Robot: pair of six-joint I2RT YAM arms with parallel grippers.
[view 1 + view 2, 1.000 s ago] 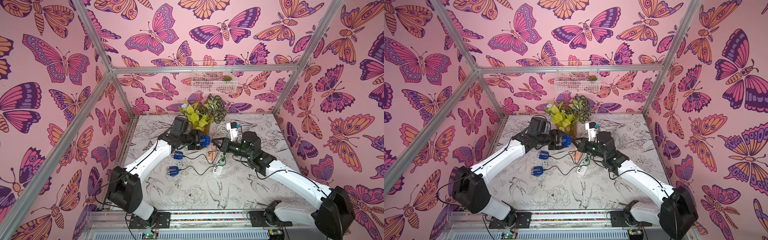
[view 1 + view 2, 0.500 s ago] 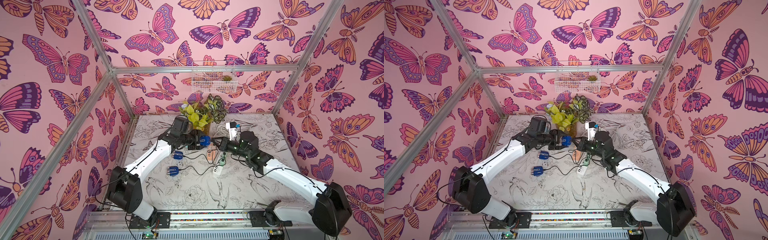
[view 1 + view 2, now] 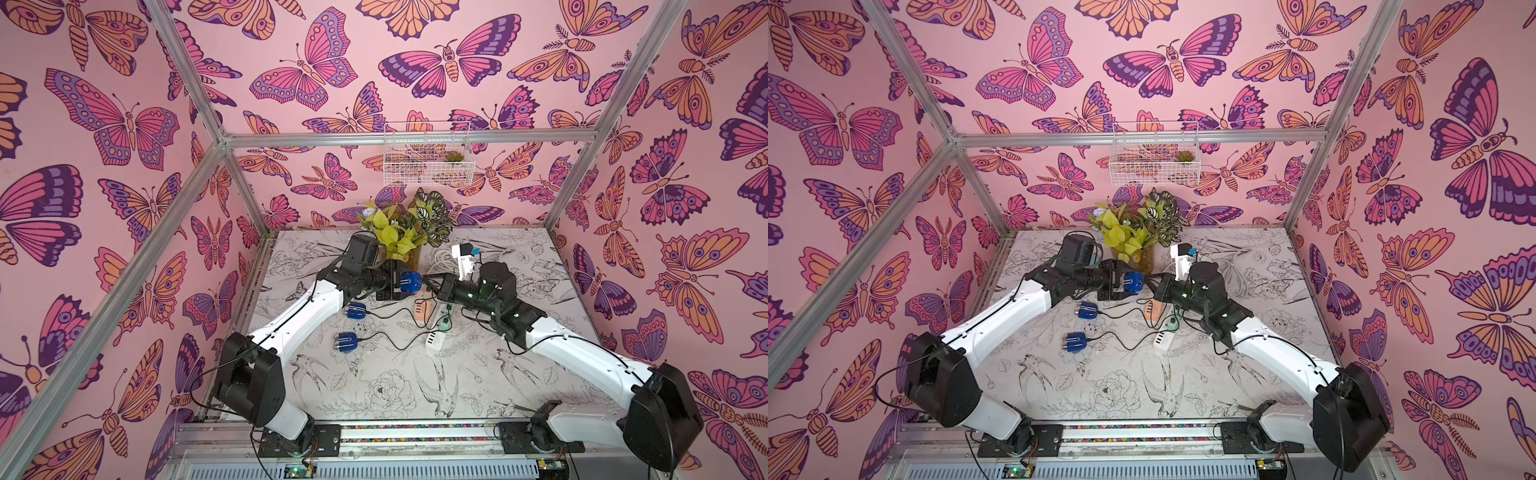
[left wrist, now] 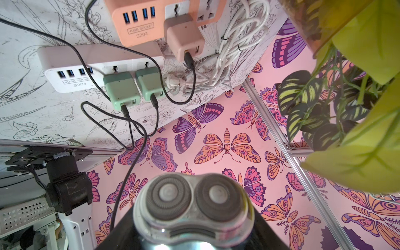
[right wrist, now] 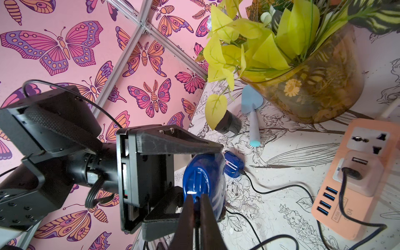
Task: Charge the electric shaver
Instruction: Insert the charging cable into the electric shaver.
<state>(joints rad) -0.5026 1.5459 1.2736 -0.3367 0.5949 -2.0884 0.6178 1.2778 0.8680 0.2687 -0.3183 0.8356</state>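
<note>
Right wrist view: blue shaver [image 5: 203,184] is up off the table [image 5: 292,151], grasped across its body by my left gripper [image 5: 200,181], with one finger clamped on each side. Both top views put the shaver [image 3: 410,282] just in front of the plant pot [image 3: 413,259], on the side facing my arm bases. In the left wrist view its two round cutter heads [image 4: 190,197] face that camera.

My right gripper [image 5: 196,200] is pinched tight on a thin black charging cable [image 5: 196,218]. The fingertips are right at the shaver's rear end. I can't tell if the plug is seated.

Spare shavers [image 3: 355,311], two of them and also blue, lie on the table farther from the pot, toward my left arm. Each has a black lead attached.

A peach power strip [image 5: 355,184] lies near the pot with a pink charger [image 4: 184,36] plugged into it. A white power strip [image 4: 97,62] sits just beyond that, farther from the pot, carrying two green chargers [image 4: 121,91]. A coil of white cord [image 4: 236,43] is bundled beside the pot.

A small blue trowel [image 5: 252,101] and a black cylinder [image 5: 229,124] lie right at the pot's base. A wire basket [image 3: 428,166] hangs on the wall above the pot.
</note>
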